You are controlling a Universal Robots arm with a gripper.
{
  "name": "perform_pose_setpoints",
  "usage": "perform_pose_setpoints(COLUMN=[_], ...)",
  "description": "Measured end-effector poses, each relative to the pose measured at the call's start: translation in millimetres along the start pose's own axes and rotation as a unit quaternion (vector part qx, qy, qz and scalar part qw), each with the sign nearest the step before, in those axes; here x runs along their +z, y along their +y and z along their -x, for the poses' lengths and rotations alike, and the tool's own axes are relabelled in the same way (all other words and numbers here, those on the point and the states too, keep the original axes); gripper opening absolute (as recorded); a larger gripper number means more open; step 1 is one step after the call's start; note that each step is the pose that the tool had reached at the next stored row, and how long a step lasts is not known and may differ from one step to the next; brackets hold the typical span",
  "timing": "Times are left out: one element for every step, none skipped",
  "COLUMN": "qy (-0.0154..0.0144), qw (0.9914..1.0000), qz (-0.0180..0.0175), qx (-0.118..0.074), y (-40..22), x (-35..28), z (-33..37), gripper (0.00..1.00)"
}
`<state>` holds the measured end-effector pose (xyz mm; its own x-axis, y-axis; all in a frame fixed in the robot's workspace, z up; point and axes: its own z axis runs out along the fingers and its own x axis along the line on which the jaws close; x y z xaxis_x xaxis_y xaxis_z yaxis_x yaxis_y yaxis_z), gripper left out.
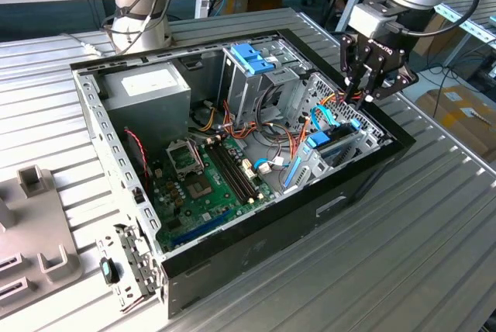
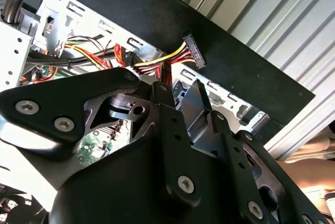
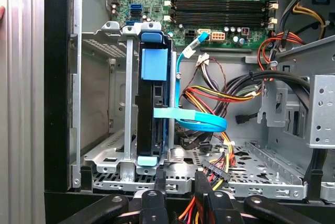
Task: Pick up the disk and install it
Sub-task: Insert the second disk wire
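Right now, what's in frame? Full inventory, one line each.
computer case: 1, black, open on the ribbed metal table.
disk: 1, light-blue carrier rails, standing on edge in the lower drive bay beside the case wall.
motherboard: 1, green, on the case floor.
power supply: 1, grey, in the far corner at the exterior view's left.
drive cage: 1, metal with a blue latch on top, mid-case.
power connector: 1, black, on yellow, red and black wires, beside the gripper.
flat data cable: 1, light blue, looping from the disk.
grey fixture: 1, at the table's edge, exterior view's left.
gripper: 1, black, above the bay corner.
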<state>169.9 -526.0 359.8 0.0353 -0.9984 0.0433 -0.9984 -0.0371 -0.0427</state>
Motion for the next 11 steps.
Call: perform_pose_setpoints(qy=[0.0, 0.0, 0.0, 0.0, 0.0, -0.0001, -0.0002, -0.0002, -0.0002, -0.0002, -0.0003], qw=[1.0, 1.0, 1.0, 1.0, 1.0, 1.0, 0.99999, 0.99999, 0.99999, 0.99998, 0.99998], qz=[0.0, 0.0, 0.0, 0.0, 0.0, -0.0001, -0.0001, -0.0002, -0.0002, -0.0002, -0.0003], qx=[0.0, 0.0, 0.0, 0.0, -0.001, -0.002, -0.003, -0.004, -0.005, -0.006, -0.007], y=[0.0, 0.0, 0.0, 0.0, 0.0, 0.0, 0.0, -0.1, -0.1, -0.2, -0.3], x=[0.0, 0.0, 0.0, 0.0, 0.0, 0.0, 0.0, -0.1, -0.4, -0.8, -1.2], z=[0.0, 0.0, 0.0, 0.0, 0.0, 0.0, 0.0, 0.0, -0.1, -0.1, -0.1], gripper=[0.36, 0.36, 0.36, 0.36, 0.36, 0.36, 0.36, 0.36, 0.36, 0.36, 0.36])
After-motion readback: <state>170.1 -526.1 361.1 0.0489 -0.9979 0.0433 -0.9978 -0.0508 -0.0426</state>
